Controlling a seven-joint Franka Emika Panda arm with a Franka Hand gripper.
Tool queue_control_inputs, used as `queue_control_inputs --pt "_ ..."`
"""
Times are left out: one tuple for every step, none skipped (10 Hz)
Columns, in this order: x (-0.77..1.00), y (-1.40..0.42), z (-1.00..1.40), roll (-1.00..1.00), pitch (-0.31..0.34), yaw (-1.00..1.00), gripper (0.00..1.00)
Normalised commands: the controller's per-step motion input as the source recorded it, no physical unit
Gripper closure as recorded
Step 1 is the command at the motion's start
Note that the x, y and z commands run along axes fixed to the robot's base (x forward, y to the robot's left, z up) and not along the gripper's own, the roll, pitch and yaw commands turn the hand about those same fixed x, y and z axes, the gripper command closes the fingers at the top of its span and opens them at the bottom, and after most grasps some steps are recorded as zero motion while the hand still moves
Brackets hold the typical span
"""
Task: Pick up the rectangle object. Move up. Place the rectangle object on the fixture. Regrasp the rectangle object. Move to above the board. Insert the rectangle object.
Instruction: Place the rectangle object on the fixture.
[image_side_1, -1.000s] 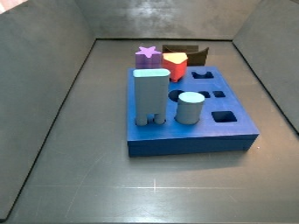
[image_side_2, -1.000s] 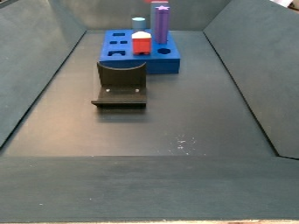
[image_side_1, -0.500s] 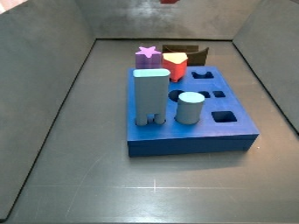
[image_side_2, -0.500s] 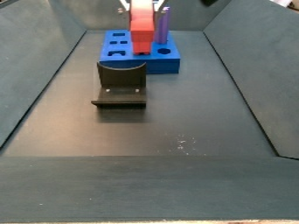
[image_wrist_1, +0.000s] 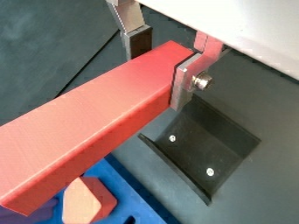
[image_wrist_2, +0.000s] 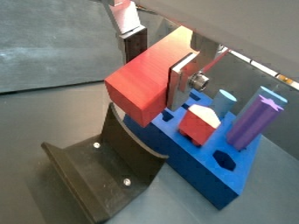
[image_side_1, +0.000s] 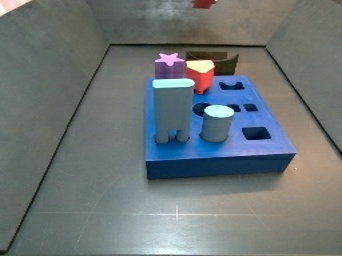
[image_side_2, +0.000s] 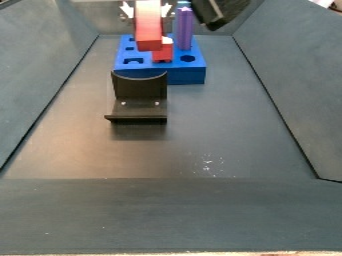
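One long red block (image_wrist_1: 93, 131), rigid w/ smooth faces, so it could slip or swing if you pinch it far off-centre; you're best holding near mid-length. Gripper (image_wrist_1: 163, 66) is clamped on the block, pads flat vs. two opposite sides, jaws only a block-width apart. In a side view the block (image_side_2: 148, 30) hangs at top centre of frame, above the blue board (image_side_2: 187, 70) & dark fixture (image_side_2: 139, 95), touching neither.

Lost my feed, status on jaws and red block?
Gripper shut on rectangle object, held aloft above fixture. Board beside. Nothing in the way.
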Motion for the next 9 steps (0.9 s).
queue_control_inputs --pt "0.35 0.04 -0.01 -0.18 0.075 -0.11 1.0" --pt "0.26 0.05 -0.01 -0.18 0.069 -0.1 1.0" --pt "0.19 0.05 -0.01 -0.17 0.065 -0.08 1.0" --pt "0.13 0.08 -1.0 -1.0 0.015 -0.07 1.0" --pt "0.13 0.08 -1.0 -1.0 0.005 -0.08 1.0" --pt "0.13 0.09 -1.0 -1.0 0.018 -0.09 1.0" --pt "0.15 0.09 -1.0 -1.0 0.055 -0.09 1.0" --pt "0.16 0.1 -1.0 -1.0 0.077 -0.09 1.0" --pt "0.17 0.11 -1.0 -0.92 0.085 -0.11 1.0"
